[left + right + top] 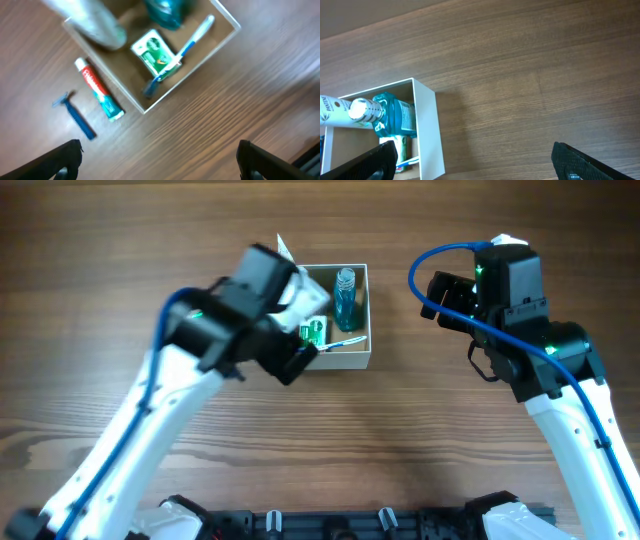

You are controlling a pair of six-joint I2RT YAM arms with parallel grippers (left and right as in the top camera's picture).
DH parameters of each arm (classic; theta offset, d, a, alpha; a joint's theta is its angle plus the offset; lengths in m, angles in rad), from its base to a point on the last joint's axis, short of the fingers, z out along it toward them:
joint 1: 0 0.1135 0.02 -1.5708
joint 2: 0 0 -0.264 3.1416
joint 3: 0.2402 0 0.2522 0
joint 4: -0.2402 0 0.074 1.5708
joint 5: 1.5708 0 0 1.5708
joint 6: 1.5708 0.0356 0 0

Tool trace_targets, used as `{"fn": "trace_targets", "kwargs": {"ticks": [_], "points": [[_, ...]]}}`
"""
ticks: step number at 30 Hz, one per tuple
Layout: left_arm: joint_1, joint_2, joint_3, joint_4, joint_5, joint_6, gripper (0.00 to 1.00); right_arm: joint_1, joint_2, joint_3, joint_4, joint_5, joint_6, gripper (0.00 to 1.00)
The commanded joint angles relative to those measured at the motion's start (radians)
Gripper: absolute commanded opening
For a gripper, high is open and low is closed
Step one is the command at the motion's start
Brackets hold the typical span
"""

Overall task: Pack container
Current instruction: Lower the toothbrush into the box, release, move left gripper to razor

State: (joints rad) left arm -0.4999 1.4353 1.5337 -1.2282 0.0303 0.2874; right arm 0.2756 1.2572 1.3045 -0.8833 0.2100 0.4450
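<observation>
The container (345, 361), a square white-walled box with a tan inside, stands at the table's middle back. It holds a blue mouthwash bottle (346, 298), a green-and-white packet (313, 332), a blue toothbrush (340, 341) and a white tube (340, 107). In the left wrist view a red-and-white toothpaste tube (98, 95) and a blue razor (75, 116) lie on the table beside the container (122, 75). My left gripper (160, 165) is open and empty, over the wood by the box's corner. My right gripper (470, 165) is open and empty, to the right of the container (427, 135).
The left arm (230, 310) covers the container's left side in the overhead view and hides the toothpaste and razor there. Bare wooden table lies to the right of and in front of the box.
</observation>
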Motion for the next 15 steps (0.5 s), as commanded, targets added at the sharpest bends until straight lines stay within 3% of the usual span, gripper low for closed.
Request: {"fn": "trace_targets", "kwargs": {"ticks": [1,5,7,10,15], "points": [[0.142,-0.03,0.006,0.019,0.105,-0.153,1.0,0.0,0.007,0.012,0.0,-0.008,0.01,1.0],[0.33,0.017,0.005,0.05,-0.036,-0.487,1.0,0.0,0.007,0.012,0.0,-0.008,0.01,1.0],[0.426,0.073,0.005,0.053,-0.046,-0.595,1.0,0.0,0.007,0.012,0.0,-0.008,0.01,1.0],[0.536,0.194,0.005,0.096,0.044,-0.598,0.98,0.0,0.007,0.012,0.0,-0.008,0.01,1.0],[0.563,0.386,0.005,0.159,0.059,-0.474,0.97,0.0,0.007,0.012,0.0,-0.008,0.01,1.0]]}}
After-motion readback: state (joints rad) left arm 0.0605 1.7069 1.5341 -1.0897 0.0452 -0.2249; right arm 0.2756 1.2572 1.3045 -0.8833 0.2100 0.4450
